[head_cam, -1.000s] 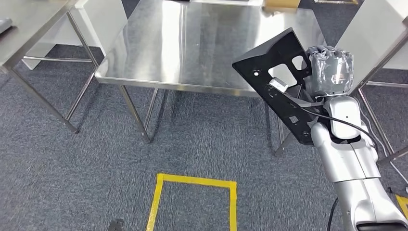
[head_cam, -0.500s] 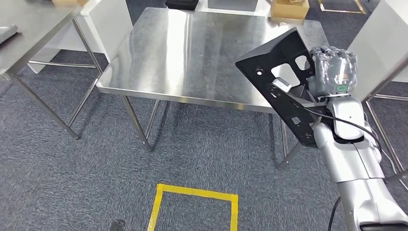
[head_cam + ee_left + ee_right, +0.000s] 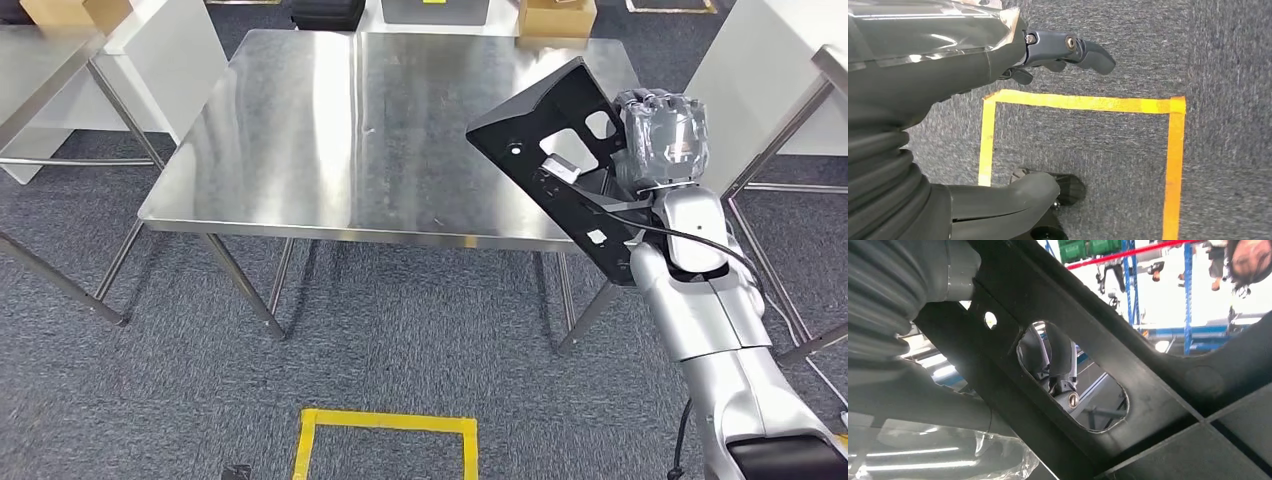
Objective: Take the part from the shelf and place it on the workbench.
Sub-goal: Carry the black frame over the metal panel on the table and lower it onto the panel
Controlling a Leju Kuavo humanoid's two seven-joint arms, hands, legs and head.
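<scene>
Transport is the step in hand — the right hand (image 3: 662, 135) grips a flat black plastic part with cut-outs (image 3: 560, 170), fingers curled around its edge, above the steel workbench's (image 3: 300, 150) near corner. Next, carrying it further left over the bench. Left hand (image 3: 1068, 50) hangs with fingers apart, holding nothing.

In the head view the right hand (image 3: 660, 140) fingers show at the black part's edge.

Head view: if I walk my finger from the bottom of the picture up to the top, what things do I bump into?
Yellow tape square on the carpet → shiny steel workbench → cardboard box on the floor behind it.
</scene>
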